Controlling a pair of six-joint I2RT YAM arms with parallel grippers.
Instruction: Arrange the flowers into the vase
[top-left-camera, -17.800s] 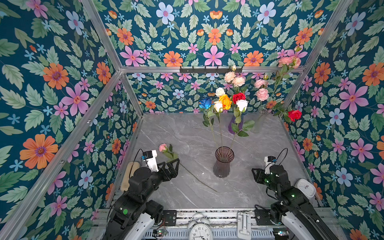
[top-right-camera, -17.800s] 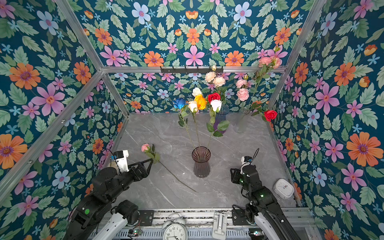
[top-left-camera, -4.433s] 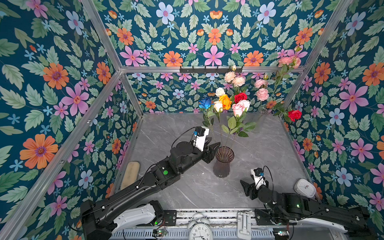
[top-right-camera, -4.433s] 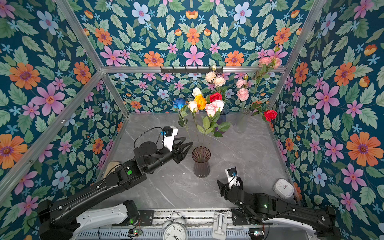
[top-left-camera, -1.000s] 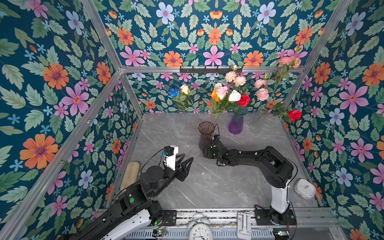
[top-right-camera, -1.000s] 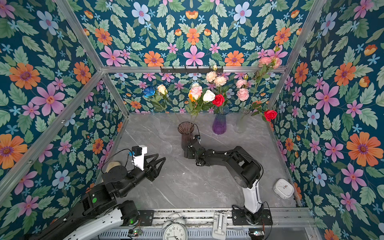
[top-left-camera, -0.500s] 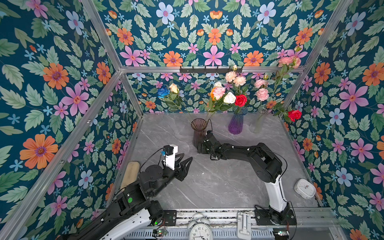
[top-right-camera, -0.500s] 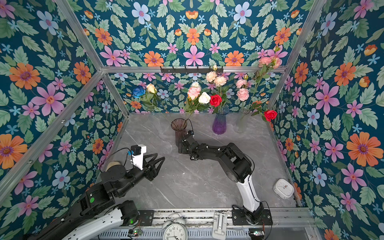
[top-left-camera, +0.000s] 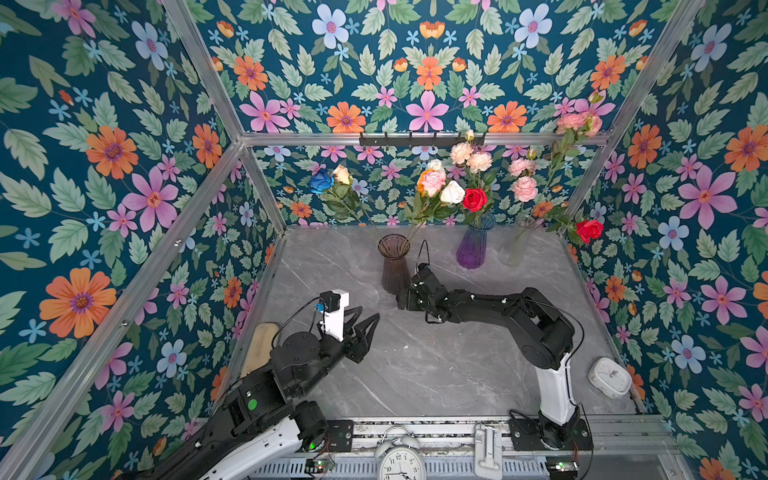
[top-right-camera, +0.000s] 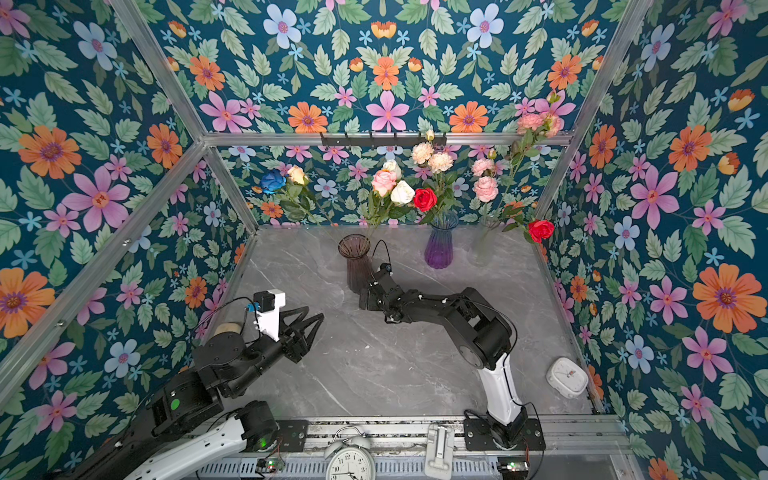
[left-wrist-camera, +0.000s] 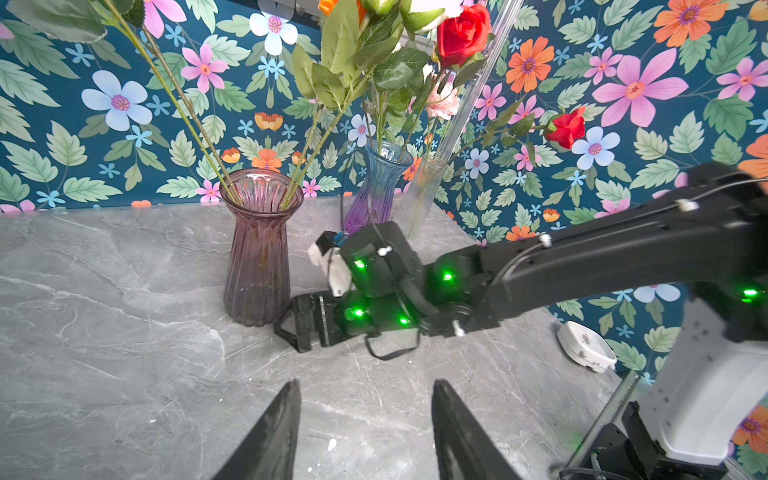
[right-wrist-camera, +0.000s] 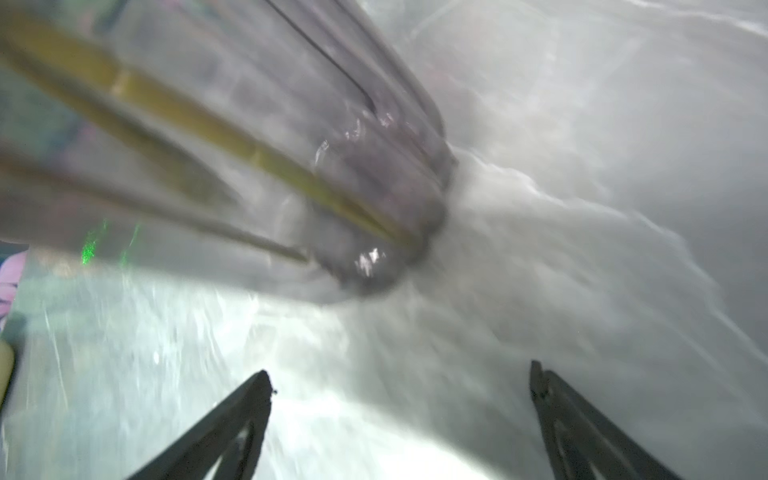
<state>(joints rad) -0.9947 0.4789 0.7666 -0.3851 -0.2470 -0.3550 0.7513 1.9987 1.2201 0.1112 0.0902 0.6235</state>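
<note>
Several leafy flowers (top-left-camera: 432, 183) fan from the ribbed pink vase (top-left-camera: 393, 266); left gripper (left-wrist-camera: 365, 382) and right gripper (right-wrist-camera: 401, 370) both gape empty.

We see a smoky mauve, ribbed glass vase (top-left-camera: 394, 270) with green stems (top-left-camera: 358, 212). Above it, from ten to two o'clock, we count a blue rose (top-left-camera: 321, 181), a cream rose (top-left-camera: 343, 173), a pink rose (top-left-camera: 433, 181), a white rose (top-left-camera: 452, 192) and a red rose (top-left-camera: 474, 198). At its three o'clock a violet vase (top-left-camera: 471, 249) fades to blue. The table (top-left-camera: 436, 365) is grey marble with pale veins; the walls (top-left-camera: 124, 124) are teal, printed with pink, orange and blue flowers.
</note>
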